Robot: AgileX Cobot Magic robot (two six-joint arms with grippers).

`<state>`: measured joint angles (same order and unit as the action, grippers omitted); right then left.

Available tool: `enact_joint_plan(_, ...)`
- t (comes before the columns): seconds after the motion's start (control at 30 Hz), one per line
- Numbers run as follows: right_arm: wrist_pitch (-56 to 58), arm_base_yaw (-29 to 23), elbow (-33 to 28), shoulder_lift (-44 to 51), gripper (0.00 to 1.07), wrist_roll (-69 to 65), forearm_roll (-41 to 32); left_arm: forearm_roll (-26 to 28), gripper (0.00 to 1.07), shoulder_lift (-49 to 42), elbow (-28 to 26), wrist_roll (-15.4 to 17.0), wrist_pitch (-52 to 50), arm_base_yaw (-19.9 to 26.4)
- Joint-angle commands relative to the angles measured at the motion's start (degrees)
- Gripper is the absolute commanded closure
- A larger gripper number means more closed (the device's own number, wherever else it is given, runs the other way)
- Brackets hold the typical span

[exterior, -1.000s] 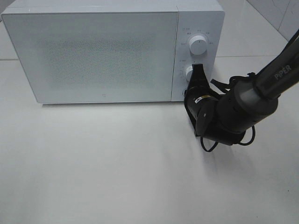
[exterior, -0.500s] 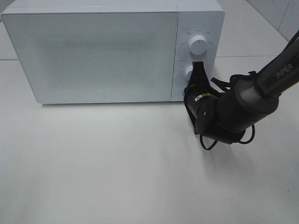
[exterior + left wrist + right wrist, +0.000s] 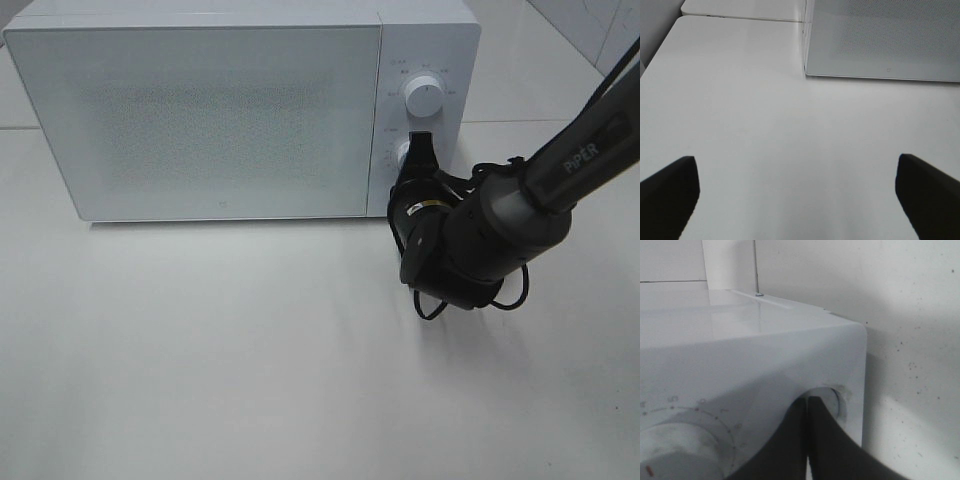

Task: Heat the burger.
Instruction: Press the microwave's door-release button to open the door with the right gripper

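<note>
The burger is out of view. A white microwave [image 3: 220, 110] stands at the back with its door shut. My right gripper [image 3: 419, 148] is shut, its dark fingertips [image 3: 807, 435] pressed together against the microwave's lower knob [image 3: 403, 155], which shows behind them as a lower knob [image 3: 832, 397] in the right wrist view. Nothing sits between the fingers. My left gripper [image 3: 800, 200] stands open above bare white table, each finger [image 3: 667, 195] at one edge of the left wrist view, and holds nothing. It does not appear in the exterior high view.
The microwave's upper knob [image 3: 424, 95] sits above the lower one. The white table [image 3: 220, 350] stretches in front of the microwave. My right arm [image 3: 560, 170] reaches in from the right, with cables looping under its wrist.
The right wrist has shifted and rolled slightly to the left while its fingertips stay at the lower knob. The microwave has not moved.
</note>
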<state>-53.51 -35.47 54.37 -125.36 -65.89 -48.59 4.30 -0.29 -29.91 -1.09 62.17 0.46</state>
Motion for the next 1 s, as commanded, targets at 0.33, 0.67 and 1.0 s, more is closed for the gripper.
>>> enact_joint_plan(0.33, -10.0, 2.6, 5.9, -0.1, 1.07, 3.4, 2.5, 0.6, 0.06, -0.4, 0.2, -0.1, -0.7, 0.1)
enact_joint_plan(0.67, -6.9, 2.6, 4.2, 0.8, 1.07, 2.8, 3.0, 0.6, 0.06, -0.4, 0.2, -0.1, -0.7, 0.1)
enact_joint_plan(1.0, 0.3, 1.8, -0.6, 3.6, 1.07, -1.4, 4.1, 0.6, 0.06, -0.4, 0.2, -0.1, -0.7, 0.1)
